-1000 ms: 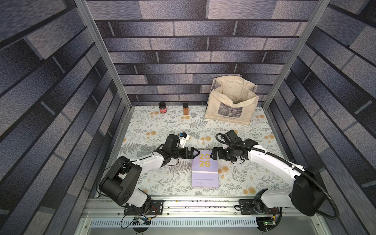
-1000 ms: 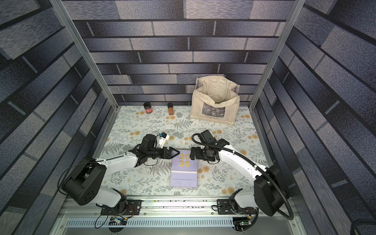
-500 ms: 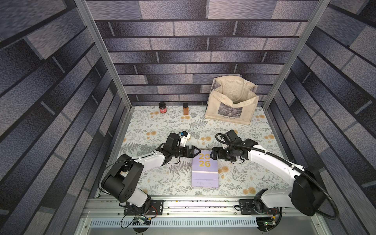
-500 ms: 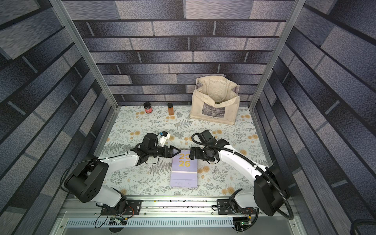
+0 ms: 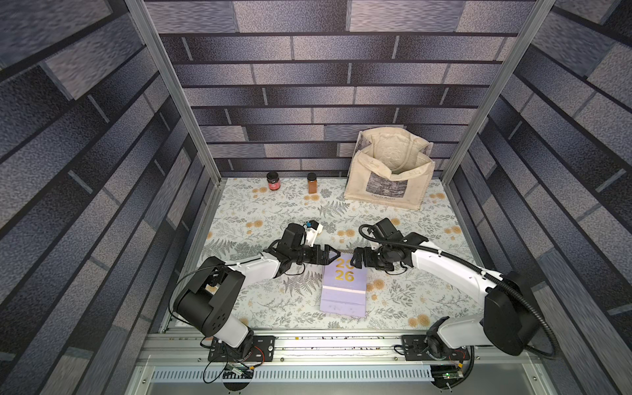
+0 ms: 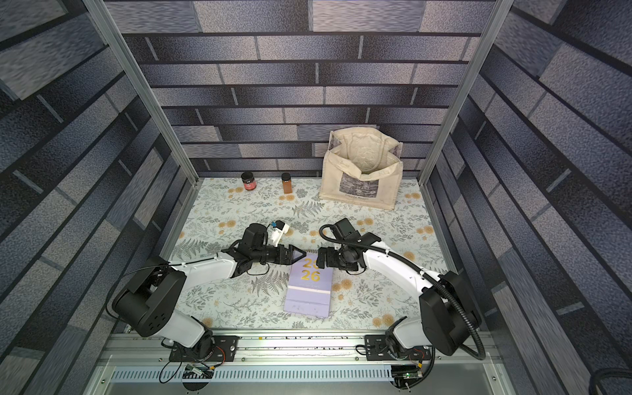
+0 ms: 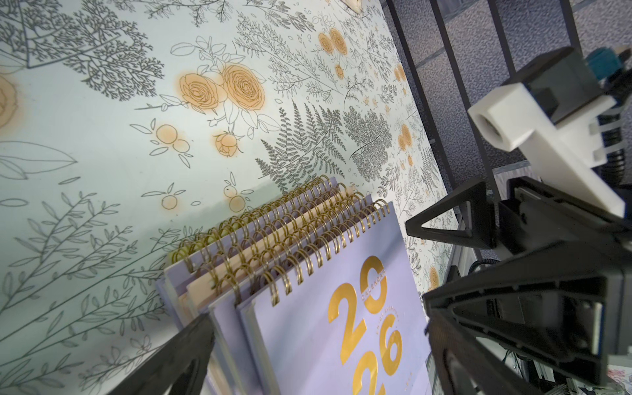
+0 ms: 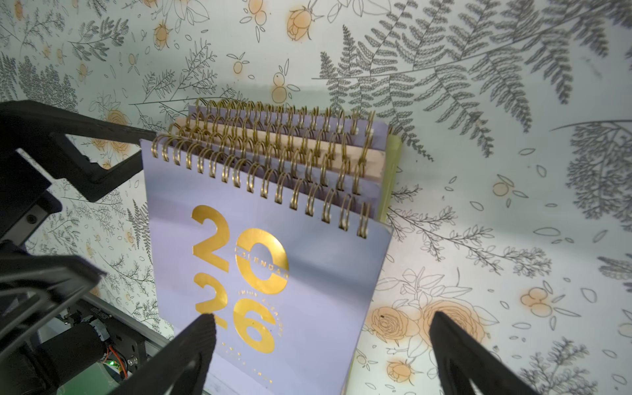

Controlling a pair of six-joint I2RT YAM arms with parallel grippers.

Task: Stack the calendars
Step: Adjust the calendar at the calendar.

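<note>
The calendars (image 5: 343, 289) lie stacked, lilac cover uppermost, on the floral table (image 5: 260, 307) midway between its side edges, nearer the front edge. Left gripper (image 5: 332, 255) and right gripper (image 5: 355, 258) flank the stack's spiral end, each with jaws spread wide, clamping nothing

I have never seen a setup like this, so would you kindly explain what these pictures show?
Two white robot arms reach over a flowered table. Two pictures look down from overhead; two come from cameras on the wrists. Each arm ends in a claw: the left claw and right claw are open, holding nothing, by the spiral end of a stack of calendars, lilac on top. At the back stand a cloth bag and two small jars.
</note>
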